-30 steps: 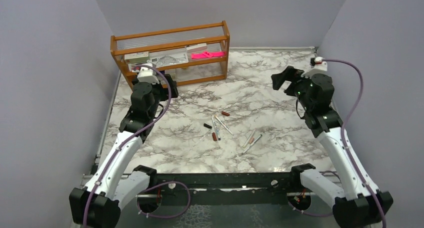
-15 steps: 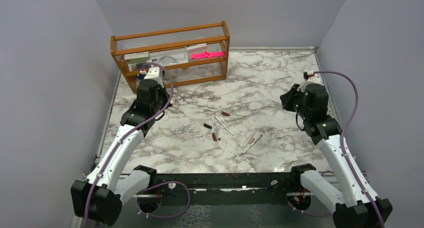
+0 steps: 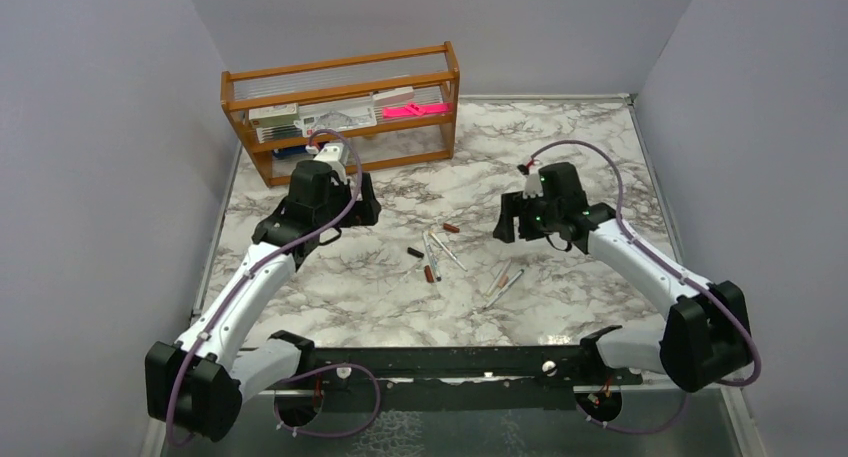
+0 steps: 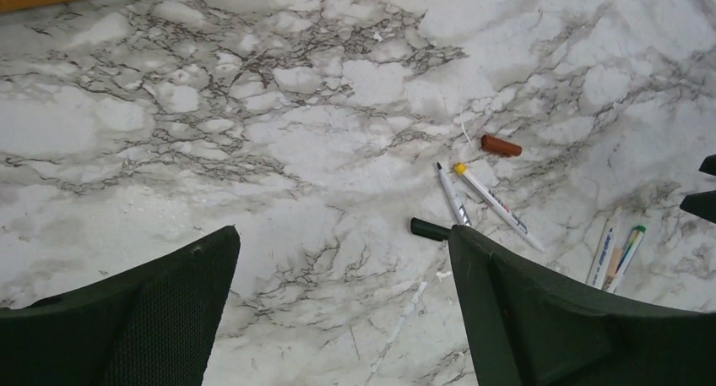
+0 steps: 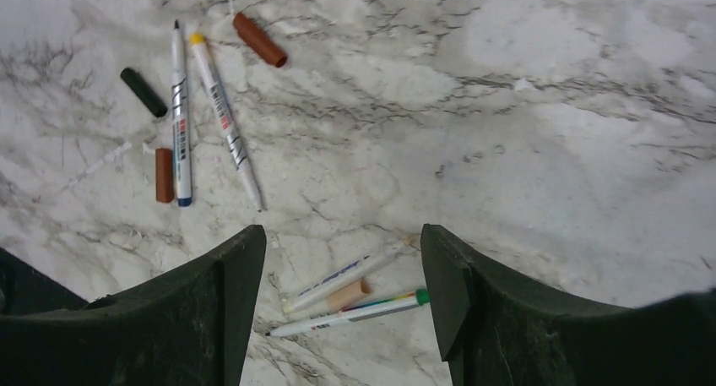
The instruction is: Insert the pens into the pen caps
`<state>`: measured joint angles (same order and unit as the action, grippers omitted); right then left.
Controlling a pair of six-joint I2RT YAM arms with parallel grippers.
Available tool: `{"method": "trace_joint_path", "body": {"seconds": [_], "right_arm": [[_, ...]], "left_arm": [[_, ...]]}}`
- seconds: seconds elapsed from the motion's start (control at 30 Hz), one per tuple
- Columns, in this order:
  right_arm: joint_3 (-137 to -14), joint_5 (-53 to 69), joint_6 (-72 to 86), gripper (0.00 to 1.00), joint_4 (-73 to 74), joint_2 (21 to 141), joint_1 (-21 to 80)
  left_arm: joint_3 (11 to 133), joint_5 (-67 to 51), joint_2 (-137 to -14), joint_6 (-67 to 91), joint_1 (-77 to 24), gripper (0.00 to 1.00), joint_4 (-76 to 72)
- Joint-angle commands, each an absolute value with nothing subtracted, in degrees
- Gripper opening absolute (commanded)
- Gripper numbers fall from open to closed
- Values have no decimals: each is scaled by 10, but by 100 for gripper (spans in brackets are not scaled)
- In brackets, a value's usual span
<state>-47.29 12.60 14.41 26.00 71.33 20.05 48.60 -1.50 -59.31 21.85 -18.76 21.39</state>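
Fingers (image 4: 540, 318) apart, left and right; pens (image 5: 226, 120) uncapped.

The setting is a robot test cell of the laboratory type, not a domestic or retail space. Plain grey panels (image 3: 100, 157) enclose the table (image 3: 560, 147) on the left, rear and right sides, forming a bare booth. The table has a marble-pattern surface. A left arm (image 3: 245, 287) and a right arm (image 3: 640, 262), white with black joints, are mounted on a black metal rail (image 3: 450, 362) along the near edge. Exposed purple cable (image 3: 575, 143) runs along each arm. A wooden rack (image 3: 340, 87) holding boxed stationery stands at the far left corner.
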Motion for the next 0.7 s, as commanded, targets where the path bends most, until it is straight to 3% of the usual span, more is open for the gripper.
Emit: {"method": "trace_joint_path", "body": {"seconds": [0.0, 0.17, 0.23, 0.3, 0.37, 0.47, 0.67], "right_arm": [[-511, 153, 123, 64, 241, 755, 266], [-561, 131, 117, 45, 235, 832, 335], [-569, 126, 114, 39, 219, 855, 349], [-579, 118, 113, 39, 214, 886, 363], [-587, 108, 111, 48, 214, 907, 378], [-597, 99, 108, 53, 218, 929, 400], [-583, 86, 126, 54, 214, 953, 421]], "left_arm": [[497, -69, -633, 189, -192, 91, 225], [528, -81, -671, 185, -192, 72, 221], [534, -83, -676, 183, -193, 70, 220], [535, -90, -673, 182, -193, 70, 222], [532, -94, -666, 181, -193, 70, 227], [520, -75, -656, 180, -194, 70, 239], [500, -49, -642, 194, -193, 70, 249]]}}
